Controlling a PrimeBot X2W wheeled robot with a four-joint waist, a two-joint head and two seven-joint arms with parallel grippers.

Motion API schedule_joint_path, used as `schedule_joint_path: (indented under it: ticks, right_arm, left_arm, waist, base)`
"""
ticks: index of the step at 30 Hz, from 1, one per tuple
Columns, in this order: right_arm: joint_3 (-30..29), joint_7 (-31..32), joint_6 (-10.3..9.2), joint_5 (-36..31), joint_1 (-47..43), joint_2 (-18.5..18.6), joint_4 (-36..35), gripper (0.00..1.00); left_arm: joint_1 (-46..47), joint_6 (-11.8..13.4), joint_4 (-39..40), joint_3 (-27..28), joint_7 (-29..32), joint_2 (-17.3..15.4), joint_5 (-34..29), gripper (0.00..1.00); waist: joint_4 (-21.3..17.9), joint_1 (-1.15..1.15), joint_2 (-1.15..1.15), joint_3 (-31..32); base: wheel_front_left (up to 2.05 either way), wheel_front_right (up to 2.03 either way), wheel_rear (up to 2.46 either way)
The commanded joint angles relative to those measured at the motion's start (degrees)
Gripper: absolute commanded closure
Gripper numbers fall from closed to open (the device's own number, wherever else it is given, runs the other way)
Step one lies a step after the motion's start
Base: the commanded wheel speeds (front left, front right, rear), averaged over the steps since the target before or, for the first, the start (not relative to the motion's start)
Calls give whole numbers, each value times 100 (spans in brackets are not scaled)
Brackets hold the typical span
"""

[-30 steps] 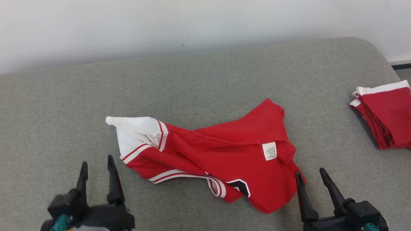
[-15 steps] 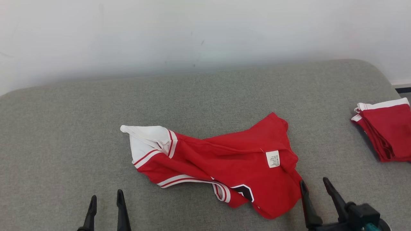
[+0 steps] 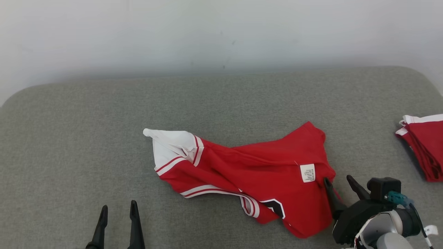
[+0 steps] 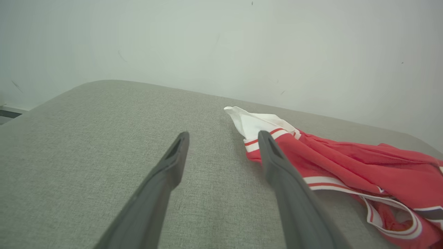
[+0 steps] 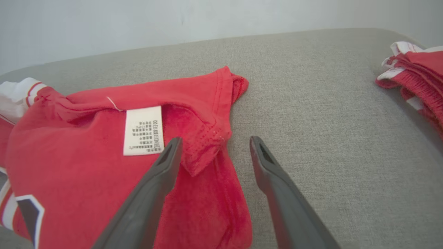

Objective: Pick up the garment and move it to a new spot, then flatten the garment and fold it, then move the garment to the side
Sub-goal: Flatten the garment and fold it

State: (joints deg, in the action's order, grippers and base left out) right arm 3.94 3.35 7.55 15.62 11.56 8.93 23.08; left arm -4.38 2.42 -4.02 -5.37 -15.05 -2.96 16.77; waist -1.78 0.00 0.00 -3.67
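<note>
The right gripper [image 3: 337,178] stands spread, with nothing between its two dark fingers but the edge of the garment [image 3: 249,176]. In the right wrist view one finger lies over the red cloth just below the white care label [image 5: 143,130], the other over bare grey cushion [image 5: 328,114], so the garment's folded hem corner sits in the gap near the fingertips. Whether either finger touches the cloth I cannot tell. The garment stretches away from this gripper toward its left, crumpled, with a dark white-edged patch [image 3: 275,207] on the cloth off to the left of the gripper's base. Well off to the gripper's right lies a folded red and white pile [image 3: 424,148], apart from the garment, on the same cushion.

The left gripper [image 3: 118,205] is likewise released, fingers parted and empty, over bare cushion. From it the garment lies ahead and to the right: its white end [image 4: 256,122], with red and white striped bands, is just beyond the tip of the right-hand finger in the left wrist view, and the red body runs on further right. The gripper is near the cloth and clear of it. The garment lies between the two grippers, nearer the right one. A pale wall [image 3: 207,31] rises beyond the cushion's far edge, ahead of both grippers
</note>
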Motion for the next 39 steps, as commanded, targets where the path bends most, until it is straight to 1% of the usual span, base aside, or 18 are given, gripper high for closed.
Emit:
schedule_joint_path:
  ticks: [1,4,6,11,12,13,14,15,23,28,32,37,38,39]
  right_arm:
    - [55,84,-16,78,88,65,101,0]
    - [97,205,-16,261,255,60,310,0]
    - [116,209,-16,342,334,85,415,0]
    - [197,77,-16,424,442,97,532,0]
    - [220,38,-16,434,460,104,549,23]
    - [251,-3,-16,439,471,118,555,51]
    - [259,-44,-16,436,478,134,565,70]
    - [266,-85,-16,425,481,146,572,100]
    - [141,-289,-16,278,577,280,505,100]
    - [26,-120,-16,57,874,514,307,100]
    - [-25,133,-16,-191,1339,805,224,100]
    - [-166,326,-16,-417,2046,1017,548,100]
    - [-201,343,-16,-476,2179,1046,656,96]
    - [-306,342,-16,-620,2441,1100,880,0]
  left_arm:
    - [28,-35,39,-1,-16,9,-75,0]
    - [61,-95,97,-33,-16,11,-137,0]
    - [80,-180,153,-76,-16,11,-168,0]
    - [71,-210,227,-130,-17,11,-193,0]
    - [66,-213,240,-137,-17,10,-195,0]
    - [58,-210,247,-144,-17,11,-198,0]
    - [47,-205,252,-143,-17,12,-200,0]
    - [34,-196,253,-142,-17,12,-198,0]
    - [-1,-150,227,-100,-17,11,-109,0]
    - [38,-144,249,-144,-17,11,-73,0]
    - [140,-149,273,-211,-17,12,-60,0]
    - [237,-159,268,-268,-17,11,-71,0]
    - [249,-160,263,-271,-17,11,-72,0]
    - [278,-157,271,-295,-17,11,-65,0]
  waist:
    - [108,0,0,-90]
    - [188,0,0,-152]
    - [237,0,0,-179]
    - [308,0,0,-224]
    - [319,0,0,-232]
    - [328,0,0,-236]
    - [334,0,0,-237]
    - [338,0,0,-237]
    - [282,0,0,-228]
    - [270,0,0,-293]
    - [380,0,0,-422]
    - [628,0,0,-595]
    - [683,0,0,-624]
    - [792,0,0,-696]
  base:
    - [0,0,0]
    - [0,0,0]
    - [0,0,0]
    - [0,0,0]
    - [0,0,0]
    - [0,0,0]
    - [0,0,0]
    - [0,0,0]
    - [0,0,0]
    - [0,0,0]
    - [0,0,0]
    - [0,0,0]
    - [0,0,0]
    - [0,0,0]
